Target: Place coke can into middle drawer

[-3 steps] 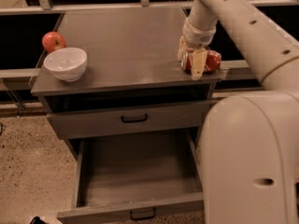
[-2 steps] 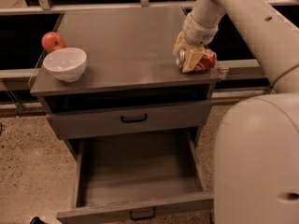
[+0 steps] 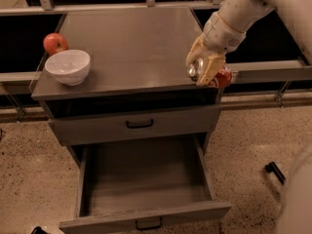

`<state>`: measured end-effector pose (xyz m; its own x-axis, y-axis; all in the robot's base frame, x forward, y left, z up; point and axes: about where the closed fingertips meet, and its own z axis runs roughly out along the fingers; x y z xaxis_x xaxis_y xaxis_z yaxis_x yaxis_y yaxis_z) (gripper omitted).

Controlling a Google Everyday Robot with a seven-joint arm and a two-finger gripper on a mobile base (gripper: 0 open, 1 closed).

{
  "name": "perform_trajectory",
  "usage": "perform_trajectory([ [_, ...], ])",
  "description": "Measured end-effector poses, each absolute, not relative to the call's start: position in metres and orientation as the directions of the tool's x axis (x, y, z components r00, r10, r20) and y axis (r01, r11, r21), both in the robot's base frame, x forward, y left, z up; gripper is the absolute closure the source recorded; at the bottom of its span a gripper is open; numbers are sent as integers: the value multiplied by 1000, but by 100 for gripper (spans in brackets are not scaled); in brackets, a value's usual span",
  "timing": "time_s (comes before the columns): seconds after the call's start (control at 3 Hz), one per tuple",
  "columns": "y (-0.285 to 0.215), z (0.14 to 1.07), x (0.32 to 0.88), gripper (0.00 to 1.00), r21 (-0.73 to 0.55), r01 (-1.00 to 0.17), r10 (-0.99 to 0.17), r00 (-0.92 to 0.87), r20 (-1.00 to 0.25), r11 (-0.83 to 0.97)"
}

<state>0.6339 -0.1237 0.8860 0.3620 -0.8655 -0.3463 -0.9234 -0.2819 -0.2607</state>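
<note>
Jaws: those of the gripper point(image 3: 207, 69), closed narrow on the coke can point(image 3: 223, 77), one yellowish finger across its side.
Coke can: held tilted at the front right corner of the surface point(image 3: 131, 43), silver end facing left and toward the camera, red body showing past the corner; whether it touches the surface cannot be told.
Arm point(image 3: 243, 9): white, reaching down from the upper right.
Upper drawer point(image 3: 97, 128): just below the surface, shut, black handle at centre.
Middle drawer point(image 3: 146, 179): below it, pulled fully out, grey floor bare.
Bowl point(image 3: 68, 66): white, upright, front left corner of the surface.
Apple point(image 3: 55, 43): red, at the left edge, just behind the bowl.
</note>
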Motion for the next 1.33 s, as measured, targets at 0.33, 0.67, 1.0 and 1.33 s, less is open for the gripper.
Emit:
perform_trajectory([
  [0.33,-120,899,563,100,-256,-944,-833,307,-461,-206],
  [0.67,-104,891,529,100,-329,-914,-825,370,-428,-239],
  [1.0,-93,842,515,100,-256,-929,-793,364,-489,-268],
  [1.33,-72,811,528,100,-261,-933,-724,358,-590,-248],
])
